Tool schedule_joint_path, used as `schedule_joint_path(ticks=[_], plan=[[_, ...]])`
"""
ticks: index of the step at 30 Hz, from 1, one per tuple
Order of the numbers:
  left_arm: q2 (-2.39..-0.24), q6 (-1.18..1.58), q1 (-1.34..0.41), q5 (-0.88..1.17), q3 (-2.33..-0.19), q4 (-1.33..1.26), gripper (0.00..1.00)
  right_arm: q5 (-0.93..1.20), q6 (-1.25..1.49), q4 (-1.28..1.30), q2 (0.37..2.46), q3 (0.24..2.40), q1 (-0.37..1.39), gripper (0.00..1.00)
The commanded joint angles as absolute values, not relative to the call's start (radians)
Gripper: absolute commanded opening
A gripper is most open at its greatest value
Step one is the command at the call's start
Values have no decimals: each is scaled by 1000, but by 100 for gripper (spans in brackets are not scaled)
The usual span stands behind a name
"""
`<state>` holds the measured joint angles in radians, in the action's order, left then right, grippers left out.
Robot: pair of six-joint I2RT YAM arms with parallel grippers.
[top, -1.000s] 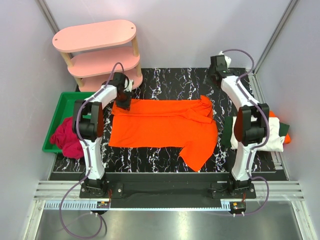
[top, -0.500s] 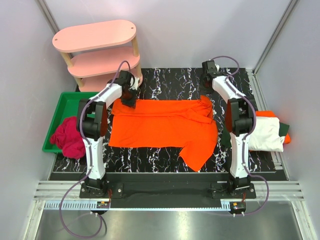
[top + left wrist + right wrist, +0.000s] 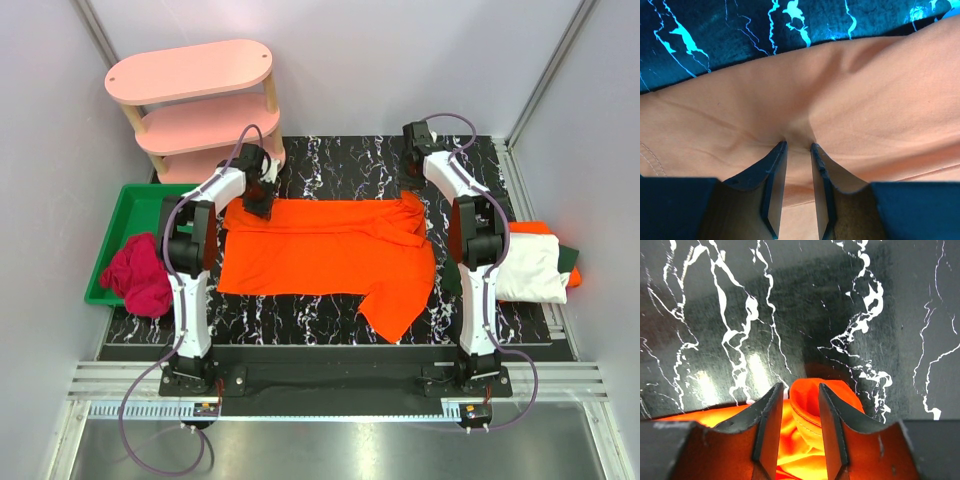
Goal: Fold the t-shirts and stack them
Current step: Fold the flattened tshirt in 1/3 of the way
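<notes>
Presently the shallow green plastic tray [image 3: 142, 212] holds one crumpled crimson cloth [image 3: 135, 277]. One bright orange t-shirt [image 3: 320, 255] lies spread on the black marbled counter [image 3: 340, 165]; left claw [image 3: 797, 146] pinches it, right claw [image 3: 802, 387] straddles its fold, grip uncertain.

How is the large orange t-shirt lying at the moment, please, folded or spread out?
Mostly spread out: the orange t-shirt lies flat across the table, bunched only at its far right corner, one sleeve sticking out.

I note: t-shirt [image 3: 320, 250] bright orange; tabletop [image 3: 340, 165] black with white marble veins; shelf [image 3: 190, 72] pink; tray [image 3: 135, 205] green; crumpled cloth [image 3: 135, 278] magenta.
</notes>
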<state>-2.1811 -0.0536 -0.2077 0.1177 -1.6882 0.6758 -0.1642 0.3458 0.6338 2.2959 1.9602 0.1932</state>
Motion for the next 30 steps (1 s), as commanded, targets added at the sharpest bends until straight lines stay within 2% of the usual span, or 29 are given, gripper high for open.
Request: schedule_joint_path(ticks=[1,5,8,11,15,18,19,23,30], plan=[[-2209,-61,-202,141,-1730,696,31,-172,348,669,2301,1957,189,41],[-2215,-60,-202,143,-1732,701,31,-169,351,684,2298,1944,189,35],[-2215,-61,-202,140,-1730,704,31,-167,353,692,2295,1928,189,27],[-2214,-64,-202,137,-1729,707,31,-176,354,696,2287,1911,190,18],[-2209,-63,-202,130,-1721,707,29,-201,356,699,2272,1893,189,0],[-2206,-54,-198,127,-1717,706,25,-232,360,698,2255,1878,189,0],[-2204,-52,-193,129,-1713,707,19,-254,364,698,2250,1872,189,0],[-2201,-29,-179,140,-1709,707,10,-317,373,698,2220,1853,184,0],[-2197,-29,-176,137,-1700,707,5,-367,393,696,2184,1827,156,0]])
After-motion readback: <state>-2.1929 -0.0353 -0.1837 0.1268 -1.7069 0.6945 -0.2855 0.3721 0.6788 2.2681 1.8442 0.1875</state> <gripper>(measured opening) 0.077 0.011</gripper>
